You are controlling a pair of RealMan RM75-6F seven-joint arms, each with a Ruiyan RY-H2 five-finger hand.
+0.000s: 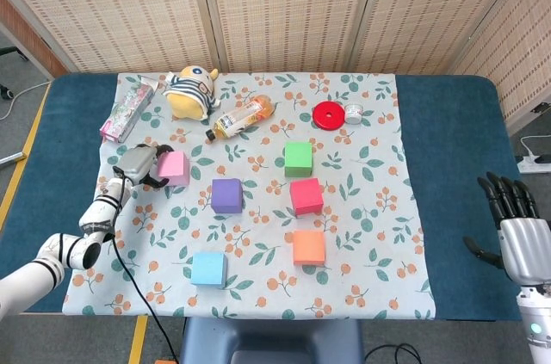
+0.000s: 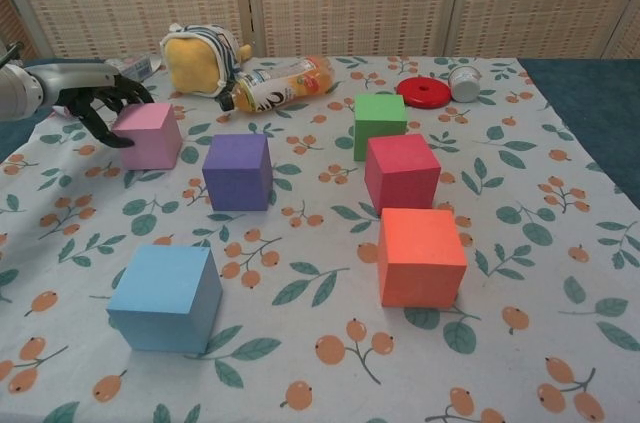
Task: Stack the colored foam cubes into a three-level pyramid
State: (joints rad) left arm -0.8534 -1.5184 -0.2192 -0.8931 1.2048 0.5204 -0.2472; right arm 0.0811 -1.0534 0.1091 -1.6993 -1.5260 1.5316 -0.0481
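Note:
Several foam cubes lie apart on the floral cloth [image 1: 370, 209], none stacked: pink [image 1: 173, 168], purple [image 1: 227, 195], green [image 1: 298, 158], red [image 1: 306, 196], orange [image 1: 309, 247], blue [image 1: 209, 268]. My left hand [image 1: 138, 164] is right against the pink cube's left side. In the chest view that left hand [image 2: 95, 93] has its dark fingers spread at the left face and top edge of the pink cube [image 2: 148, 135], which still sits flat on the cloth. My right hand [image 1: 515, 228] stands open over the blue table at the far right, holding nothing.
At the back of the cloth are a striped plush toy [image 1: 191, 91], a lying bottle [image 1: 242, 117], a red disc [image 1: 328, 114], a small white jar [image 1: 352, 113] and a long box [image 1: 127, 110]. Bare blue table [image 1: 448, 149] flanks the cloth.

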